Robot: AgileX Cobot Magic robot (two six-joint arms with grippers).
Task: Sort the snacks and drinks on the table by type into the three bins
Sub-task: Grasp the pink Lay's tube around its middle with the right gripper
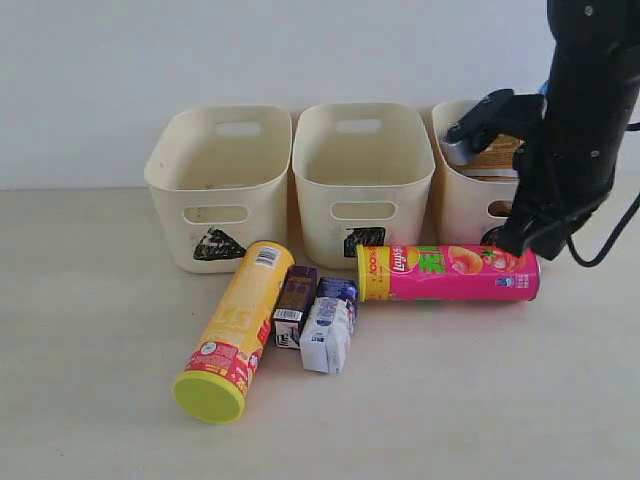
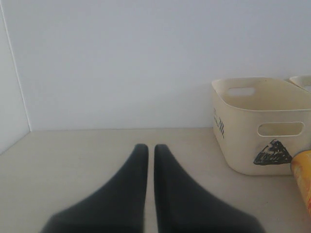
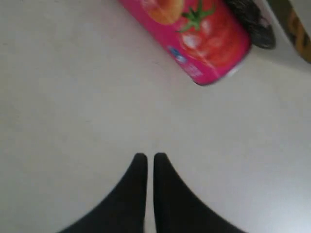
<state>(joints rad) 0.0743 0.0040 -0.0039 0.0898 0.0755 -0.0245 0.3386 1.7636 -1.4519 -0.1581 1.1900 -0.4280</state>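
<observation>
The magenta chip canister [image 1: 455,273] lies on its side on the surface [image 1: 90,400], before the middle bin [image 1: 400,200]. Likely light, stiff, slick and roll-prone, so grasp mid-barrel. The right gripper [image 3: 150,159], pinched shut and empty, hovers near its base.

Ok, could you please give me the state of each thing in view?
Yellow canister: lying down, lidded.
Magenta canister: lying down, lidded.
Two cartons: on table, unsorted.
Triangle bin: upright, looks empty.
Square bin: upright, looks empty.
Right bin: holds a bag.
Left gripper: shut, empty.
Right gripper: shut, empty.
</observation>
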